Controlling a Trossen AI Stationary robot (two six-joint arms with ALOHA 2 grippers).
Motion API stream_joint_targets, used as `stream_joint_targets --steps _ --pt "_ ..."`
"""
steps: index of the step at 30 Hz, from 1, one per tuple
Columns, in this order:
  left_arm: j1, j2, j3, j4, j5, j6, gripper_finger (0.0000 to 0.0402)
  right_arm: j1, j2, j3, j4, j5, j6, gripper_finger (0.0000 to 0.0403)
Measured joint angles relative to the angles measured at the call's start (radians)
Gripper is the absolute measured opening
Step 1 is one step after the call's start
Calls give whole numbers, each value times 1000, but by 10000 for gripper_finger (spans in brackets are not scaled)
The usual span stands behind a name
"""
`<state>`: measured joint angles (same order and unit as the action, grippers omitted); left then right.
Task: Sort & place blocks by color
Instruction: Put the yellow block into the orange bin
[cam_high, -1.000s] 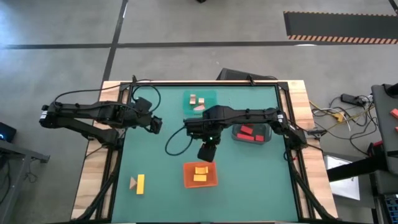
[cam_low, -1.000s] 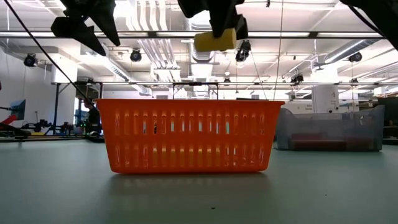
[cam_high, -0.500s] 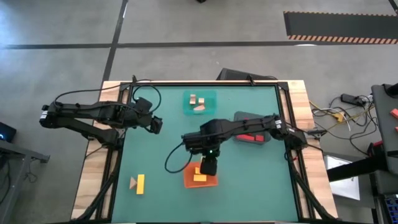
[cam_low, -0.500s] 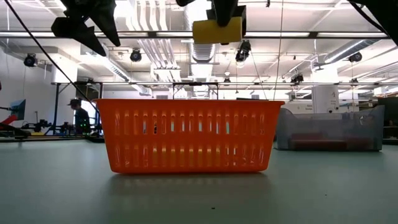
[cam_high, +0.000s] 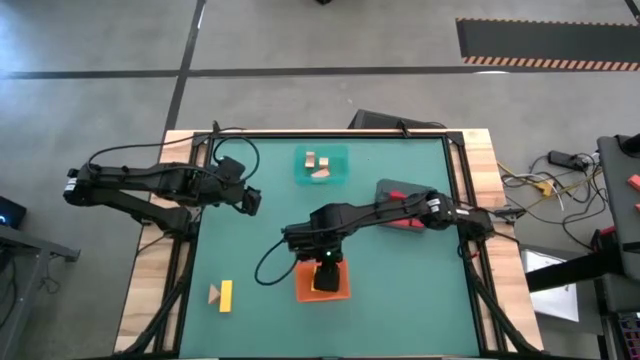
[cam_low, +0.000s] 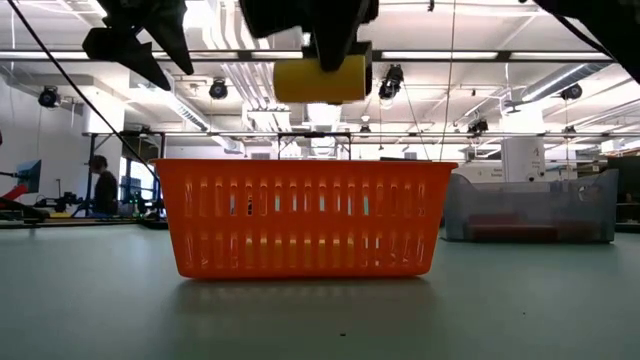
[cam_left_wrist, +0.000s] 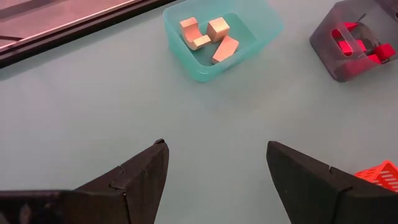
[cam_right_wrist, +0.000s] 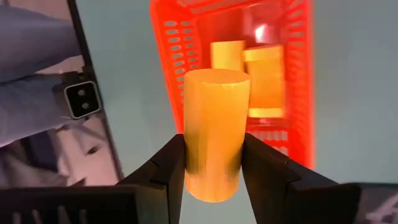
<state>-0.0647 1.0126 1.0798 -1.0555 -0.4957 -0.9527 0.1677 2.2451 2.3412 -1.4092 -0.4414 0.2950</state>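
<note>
The right arm has swung from mid-surface, near the grey tray, toward the near edge; its tool (cam_high: 322, 268) now hangs directly above the orange basket (cam_high: 341, 291), where a second ago it stood short of it. In the low view the yellow block (cam_low: 320, 78) has shifted left and appears larger. The left arm has not moved. A person far back in the room has walked left.

The green surface (cam_high: 260, 250) carries three containers. The teal tray (cam_high: 339, 158) lies at the far side and holds three tan blocks (cam_left_wrist: 211, 40). The grey tray (cam_high: 384, 188) lies to the right, partly covered by the right arm, and holds red blocks (cam_left_wrist: 354, 45). The orange basket lies near the front edge, its middle hidden from above by the right tool.

The left tool (cam_left_wrist: 214, 171) waits over the left part of the surface, fingers spread wide, empty.

The right tool is clamped on the yellow block, a smooth cylinder gripped by its sides between both fingers (cam_right_wrist: 266, 163). Below it two more yellow blocks (cam_right_wrist: 263, 81) lie in the basket. One yellow bar (cam_high: 226, 295) and one tan wedge (cam_high: 213, 294) lie just beside each other at front left.
</note>
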Motion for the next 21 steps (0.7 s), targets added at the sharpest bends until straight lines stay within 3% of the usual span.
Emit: stream_joint_targets --steps 4,21 --pt "0 0 0 -1 0 0 255 0 25 -1 31 -63 -2 121" --pt "0 0 0 0 0 0 255 -3 29 -1 58 -67 -8 139"
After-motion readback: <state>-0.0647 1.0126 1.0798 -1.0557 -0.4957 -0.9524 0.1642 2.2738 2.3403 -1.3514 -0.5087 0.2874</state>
